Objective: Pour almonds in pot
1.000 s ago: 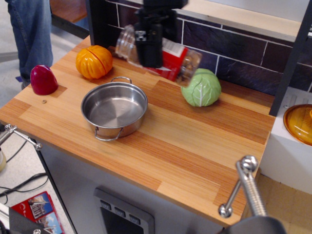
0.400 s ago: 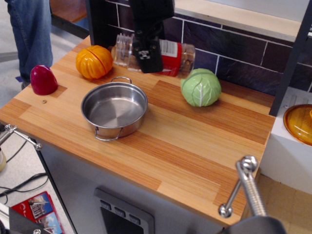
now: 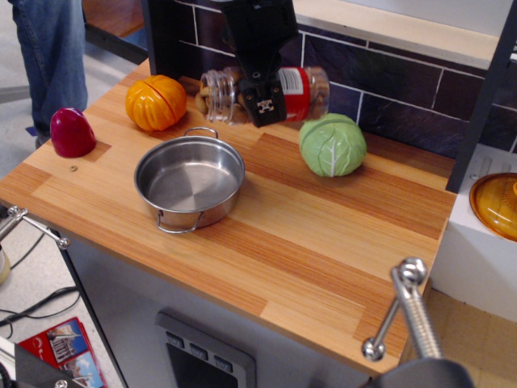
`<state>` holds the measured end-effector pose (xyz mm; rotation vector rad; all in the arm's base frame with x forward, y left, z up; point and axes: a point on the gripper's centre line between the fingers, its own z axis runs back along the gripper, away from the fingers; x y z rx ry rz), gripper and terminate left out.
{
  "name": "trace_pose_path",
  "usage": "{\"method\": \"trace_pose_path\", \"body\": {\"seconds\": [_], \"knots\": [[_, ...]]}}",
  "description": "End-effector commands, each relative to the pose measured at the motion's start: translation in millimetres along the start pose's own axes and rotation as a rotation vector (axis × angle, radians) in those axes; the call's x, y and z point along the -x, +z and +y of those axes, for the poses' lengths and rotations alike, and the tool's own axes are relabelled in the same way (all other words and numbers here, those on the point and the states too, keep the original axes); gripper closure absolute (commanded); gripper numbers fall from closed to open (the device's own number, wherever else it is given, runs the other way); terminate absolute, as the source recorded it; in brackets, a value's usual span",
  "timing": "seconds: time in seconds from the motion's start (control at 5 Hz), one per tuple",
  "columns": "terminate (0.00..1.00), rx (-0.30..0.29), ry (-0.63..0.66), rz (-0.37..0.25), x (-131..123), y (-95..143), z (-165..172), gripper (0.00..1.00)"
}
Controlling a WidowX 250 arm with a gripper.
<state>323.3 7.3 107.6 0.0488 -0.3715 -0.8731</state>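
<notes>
My gripper (image 3: 265,101) is shut on the clear almond jar (image 3: 295,90), which has a red-and-white label and lies nearly level in the air above the back of the board. Its open mouth (image 3: 212,95) points left, and brown almonds (image 3: 226,95) show inside toward that end. The shiny steel pot (image 3: 190,181) with wire loop handles sits empty on the wooden board, below and to the left of the jar's mouth. The jar's mouth hangs just behind the pot's far rim.
An orange pumpkin (image 3: 156,102) and a red pepper-like object (image 3: 72,132) sit to the left of the pot. A green cabbage (image 3: 332,145) sits to the right, under the jar's base. An orange glass dish (image 3: 498,205) stands at the far right. A dark tiled wall (image 3: 388,77) rises behind.
The jar has swung from mouth-up tilt toward level, its base rising and mouth dropping to the left. The almonds have shifted toward the mouth. The pot is unchanged.
</notes>
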Motion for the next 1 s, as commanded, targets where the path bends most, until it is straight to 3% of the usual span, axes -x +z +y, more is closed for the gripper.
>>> {"method": "trace_pose_path", "body": {"seconds": [0.0,0.4,0.6,0.8], "knots": [[0.00,-0.240,0.077,-0.121,-5.2,16.7,-8.4,1.00],[0.00,-0.303,0.160,-0.161,-10.4,16.9,5.1,1.00],[0.00,-0.394,0.207,-0.199,-10.1,17.4,11.7,1.00],[1.00,-0.352,0.214,-0.180,-7.3,18.8,14.0,1.00]]}}
